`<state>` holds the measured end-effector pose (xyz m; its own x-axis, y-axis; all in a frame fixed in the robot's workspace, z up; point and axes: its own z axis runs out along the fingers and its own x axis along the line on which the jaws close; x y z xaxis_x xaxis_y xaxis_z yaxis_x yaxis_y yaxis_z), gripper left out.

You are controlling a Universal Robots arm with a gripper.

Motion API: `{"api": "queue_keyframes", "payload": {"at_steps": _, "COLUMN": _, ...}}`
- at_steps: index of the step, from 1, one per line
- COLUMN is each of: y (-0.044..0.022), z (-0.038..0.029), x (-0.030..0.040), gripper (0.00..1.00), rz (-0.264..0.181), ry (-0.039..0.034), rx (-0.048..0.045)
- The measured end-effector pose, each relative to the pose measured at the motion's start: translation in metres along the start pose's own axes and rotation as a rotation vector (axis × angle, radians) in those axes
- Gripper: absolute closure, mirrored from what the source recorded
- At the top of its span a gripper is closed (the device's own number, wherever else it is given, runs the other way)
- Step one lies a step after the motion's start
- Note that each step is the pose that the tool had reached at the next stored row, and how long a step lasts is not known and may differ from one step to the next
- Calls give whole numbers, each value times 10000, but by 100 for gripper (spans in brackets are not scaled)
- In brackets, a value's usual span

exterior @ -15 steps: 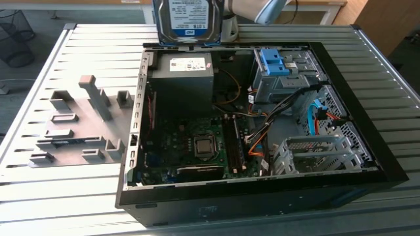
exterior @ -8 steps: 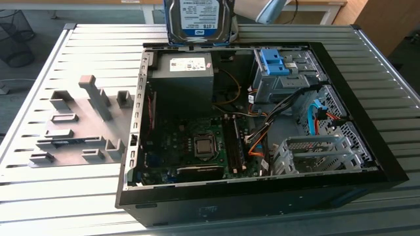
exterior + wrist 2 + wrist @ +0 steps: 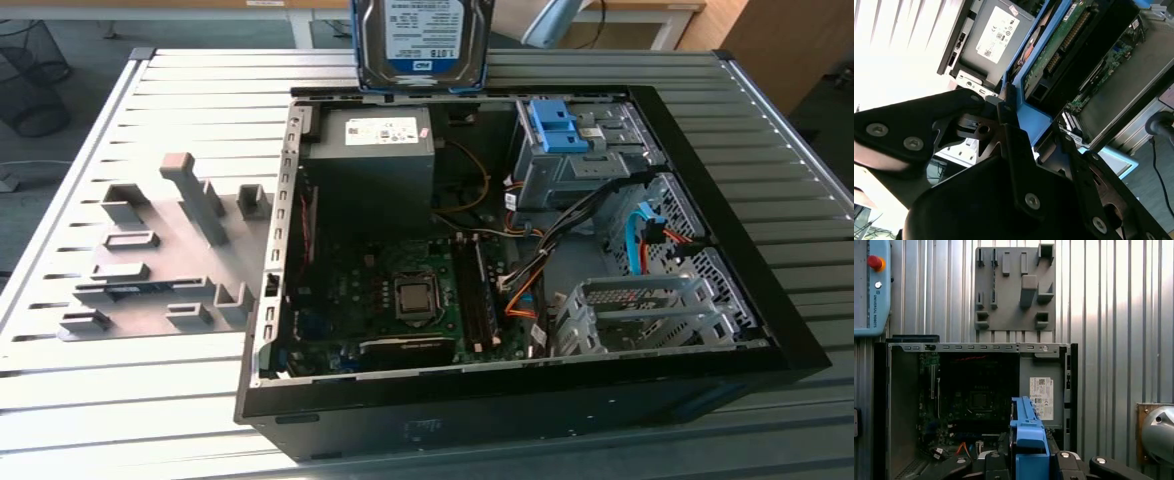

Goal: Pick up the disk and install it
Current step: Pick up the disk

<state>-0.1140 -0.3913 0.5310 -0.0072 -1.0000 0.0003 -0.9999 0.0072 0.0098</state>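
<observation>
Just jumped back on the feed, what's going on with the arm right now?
The end effector is shut on the disk, clamping its blue-framed edge. It holds the disk upright in the air, above the open computer case near the power supply. The disk is not seated in the case yet.

Bright daylight, washed-out glare patches.

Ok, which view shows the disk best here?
The exterior view: the disk faces the camera, label and blue frame plain. The second wrist view shows its circuit-board side close up; the first wrist view shows its blue-framed edge.
</observation>
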Motion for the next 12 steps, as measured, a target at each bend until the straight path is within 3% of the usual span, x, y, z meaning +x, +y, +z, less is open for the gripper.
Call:
{"api": "queue_keyframes", "payload": {"at_steps": 5, "y": -56, "z": 0, "x": 12, "gripper": 63, "rz": 6, "ry": -1, "rx": 1}}
{"api": "queue_keyframes", "payload": {"at_steps": 12, "y": -64, "z": 3, "x": 135, "gripper": 63, "rz": 63, "ry": -1, "rx": 1}}
